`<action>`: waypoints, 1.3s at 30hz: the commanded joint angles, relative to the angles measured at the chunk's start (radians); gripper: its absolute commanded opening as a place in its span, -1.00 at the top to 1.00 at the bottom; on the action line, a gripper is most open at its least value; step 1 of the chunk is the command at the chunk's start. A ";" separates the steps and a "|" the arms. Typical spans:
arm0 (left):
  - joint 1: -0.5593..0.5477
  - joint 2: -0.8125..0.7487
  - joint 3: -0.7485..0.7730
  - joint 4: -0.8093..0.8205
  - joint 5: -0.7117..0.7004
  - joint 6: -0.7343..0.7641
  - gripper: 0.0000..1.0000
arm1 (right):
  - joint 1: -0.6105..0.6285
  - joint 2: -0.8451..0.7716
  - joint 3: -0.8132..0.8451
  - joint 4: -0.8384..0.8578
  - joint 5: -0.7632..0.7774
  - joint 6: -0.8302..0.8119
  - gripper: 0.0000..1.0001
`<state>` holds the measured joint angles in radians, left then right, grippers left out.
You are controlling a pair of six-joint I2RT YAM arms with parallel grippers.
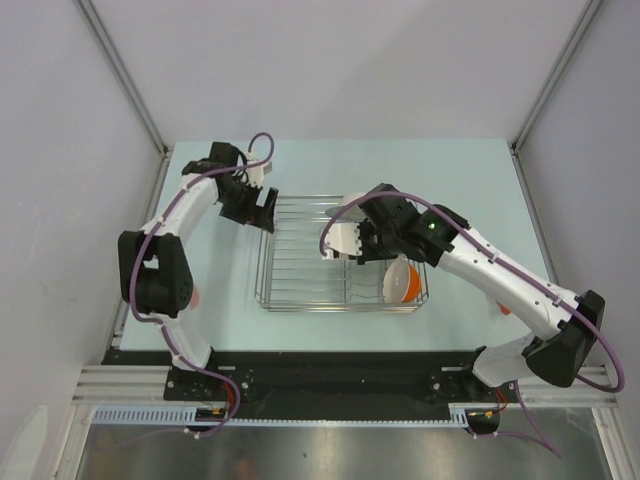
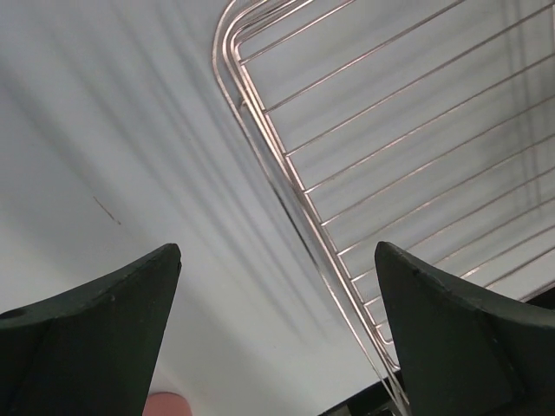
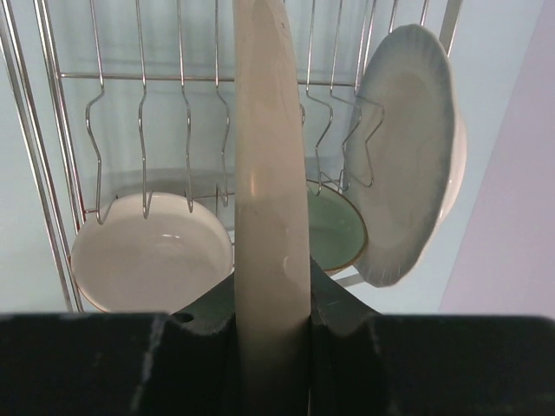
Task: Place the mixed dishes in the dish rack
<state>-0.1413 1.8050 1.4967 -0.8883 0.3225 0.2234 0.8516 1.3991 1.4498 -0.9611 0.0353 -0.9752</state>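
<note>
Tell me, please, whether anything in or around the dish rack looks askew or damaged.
Nothing stands out. The right gripper holds the cream plate upright, edge-on, over the dish rack; the white-and-orange bowl stands on edge inside it. No spill or breakage shows.

A pale blue table (image 1: pixel 480 170) sits between grey walls (image 1: pixel 60 150), aluminium rail (image 1: pixel 120 382) in front.

L arm (image 1: pixel 160 262) bows out w/ elbow at 9 o'clock; L gripper (image 1: pixel 263 207) points ~5 o'clock, jaws wide apart. R arm (image 1: pixel 500 275) reaches toward 10 o'clock; R gripper (image 1: pixel 350 240) clamps cream plate (image 3: pixel 269 156) edge.
</note>
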 commanded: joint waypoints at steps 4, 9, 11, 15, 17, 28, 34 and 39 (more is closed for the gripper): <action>0.003 -0.076 0.115 -0.034 0.125 -0.048 -0.99 | 0.004 -0.012 -0.005 0.099 0.012 0.012 1.00; 0.003 -0.073 0.108 -0.031 0.125 -0.044 -0.99 | -0.003 -0.008 -0.017 0.102 -0.005 0.015 1.00; 0.003 -0.075 0.105 -0.028 0.122 -0.044 -1.00 | -0.008 -0.002 -0.026 0.108 -0.014 0.018 1.00; 0.003 -0.082 0.109 -0.028 0.130 -0.044 -0.99 | -0.032 0.008 -0.045 0.130 -0.025 0.026 1.00; 0.003 -0.085 0.117 -0.028 0.141 -0.045 -0.99 | -0.045 0.014 -0.058 0.150 -0.070 0.041 1.00; 0.003 -0.084 0.134 -0.031 0.130 -0.032 -0.99 | -0.079 0.066 -0.111 0.193 -0.124 0.115 0.67; 0.003 -0.078 0.142 -0.026 0.128 -0.032 -0.99 | -0.074 0.049 -0.141 0.197 -0.129 0.142 -0.15; 0.003 -0.081 0.151 -0.032 0.125 -0.032 -0.99 | -0.059 0.012 -0.161 0.213 -0.100 0.161 -0.99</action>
<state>-0.1413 1.7668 1.5982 -0.9245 0.4316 0.1921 0.7803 1.4723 1.3010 -0.7902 -0.0780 -0.8444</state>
